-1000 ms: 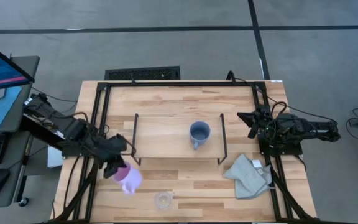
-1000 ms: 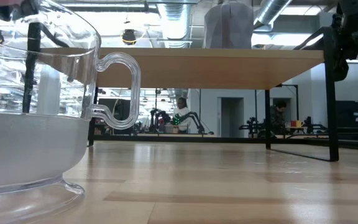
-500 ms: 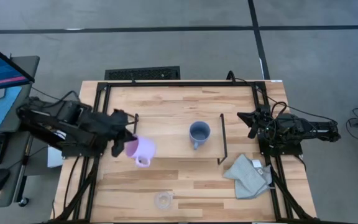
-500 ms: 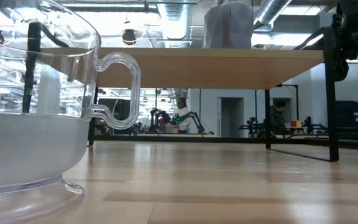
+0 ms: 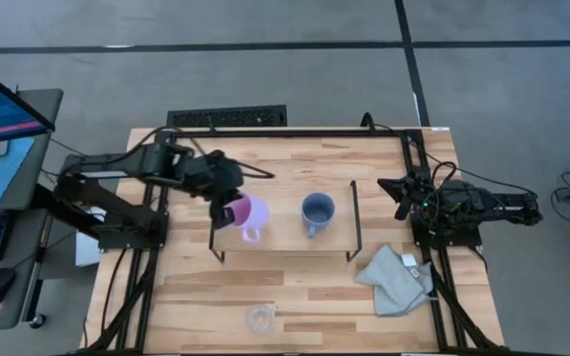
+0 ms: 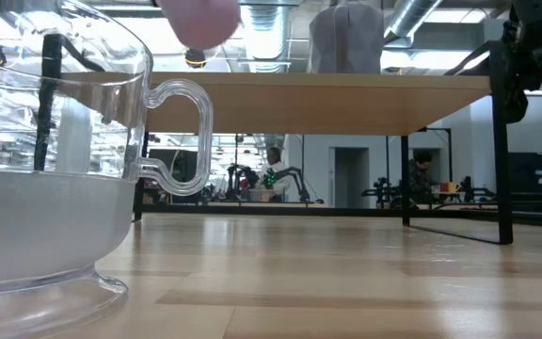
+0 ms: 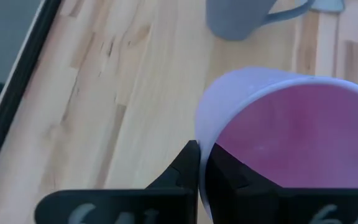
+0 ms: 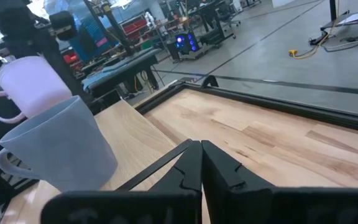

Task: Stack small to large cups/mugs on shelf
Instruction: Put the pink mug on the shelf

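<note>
My left gripper (image 7: 202,163) is shut on the pink-purple mug (image 5: 243,213), which it carries above the left part of the shelf (image 5: 275,188). The low view shows the mug's underside (image 6: 200,19) above the shelf's wooden top (image 6: 327,102). The blue-grey mug (image 5: 317,211) stands on its base on the shelf, handle toward the near edge. The clear glass cup (image 5: 259,318) stands on the table near the near edge and fills the left of the low view (image 6: 55,160). My right gripper (image 8: 197,158) is shut and waits at the table's right side (image 5: 402,198). My left gripper holds the pink-purple mug by its rim (image 7: 205,134), on the side toward the table's left. One finger (image 7: 232,174) is inside the mug and the other (image 7: 182,167) is outside the wall. The fingers come slanting down from the table's left. The mug is lifted clear above the shelf, handle (image 5: 250,235) toward the near edge.
A grey-green cloth (image 5: 396,280) lies crumpled on the table right of the shelf's near right leg. Black frame rails (image 5: 156,198) run along the table's left and right sides. Bare shelf top (image 5: 275,232) shows between the two mugs.
My left gripper has carried the pink-purple mug up from the table's near left part, toward the far edge and to the right. The mug now hangs clear over the shelf's left part, closer to the blue-grey mug. The right arm has kept still.
</note>
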Controlling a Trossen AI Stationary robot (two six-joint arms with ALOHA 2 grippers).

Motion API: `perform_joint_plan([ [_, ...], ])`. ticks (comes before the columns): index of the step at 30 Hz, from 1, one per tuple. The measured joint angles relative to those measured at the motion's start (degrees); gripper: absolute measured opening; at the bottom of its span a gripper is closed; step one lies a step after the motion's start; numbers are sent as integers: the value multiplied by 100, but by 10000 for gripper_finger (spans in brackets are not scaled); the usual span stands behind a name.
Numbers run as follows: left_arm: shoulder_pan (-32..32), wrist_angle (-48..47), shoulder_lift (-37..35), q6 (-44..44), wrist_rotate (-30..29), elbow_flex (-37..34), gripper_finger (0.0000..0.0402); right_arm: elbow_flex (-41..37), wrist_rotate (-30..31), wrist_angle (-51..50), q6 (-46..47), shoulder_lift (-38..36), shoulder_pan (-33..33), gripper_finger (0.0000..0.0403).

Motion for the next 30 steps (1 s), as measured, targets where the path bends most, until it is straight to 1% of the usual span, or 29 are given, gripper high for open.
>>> perform_joint_plan([
  [4,205,-42,498,465,254,413,0,0,1,-2,-11,1,0,24],
  [8,403,-112,915,694,488,720,0,0,0,-11,-11,0,0,21],
  [14,574,-239,1469,716,741,1115,0,0,0,-15,-7,0,0,23],
  [18,630,-315,1826,714,751,1401,0,0,0,-15,-6,2,0,25],
  [23,636,-829,2234,687,749,1786,0,0,0,-15,-9,2,0,21],
  [25,634,-967,2333,633,751,1869,0,0,0,-15,-9,0,0,21],
  [30,634,-973,2411,554,770,1966,0,0,-2,-15,-9,0,0,24],
])
